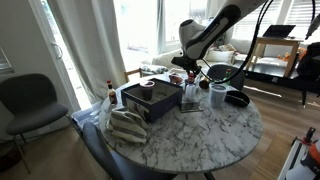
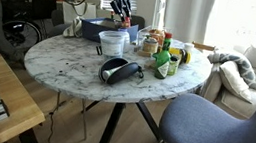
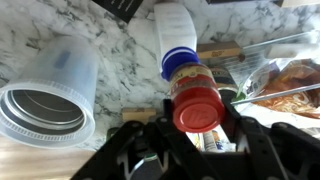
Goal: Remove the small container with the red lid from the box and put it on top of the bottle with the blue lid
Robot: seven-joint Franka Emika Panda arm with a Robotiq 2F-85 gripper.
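Observation:
In the wrist view my gripper [image 3: 197,125] is shut on the small container with the red lid [image 3: 197,108], one finger on each side of it. Just beyond it is the bottle with the blue lid [image 3: 178,58], whose white body runs away from the camera. The container's body overlaps the blue lid, and I cannot tell whether they touch. In both exterior views the gripper [image 1: 190,72] [image 2: 125,19] hangs over the table just beside the dark box [image 1: 150,100] [image 2: 99,29]. The container can be made out there, in the gripper.
A clear plastic cup [image 3: 50,95] [image 1: 218,96] [image 2: 112,44] is close to the gripper. A black object [image 1: 237,98] [image 2: 118,70] lies on the round marble table [image 1: 200,135]. Several bottles and jars [image 2: 165,57] and snack packets [image 3: 290,80] crowd the area.

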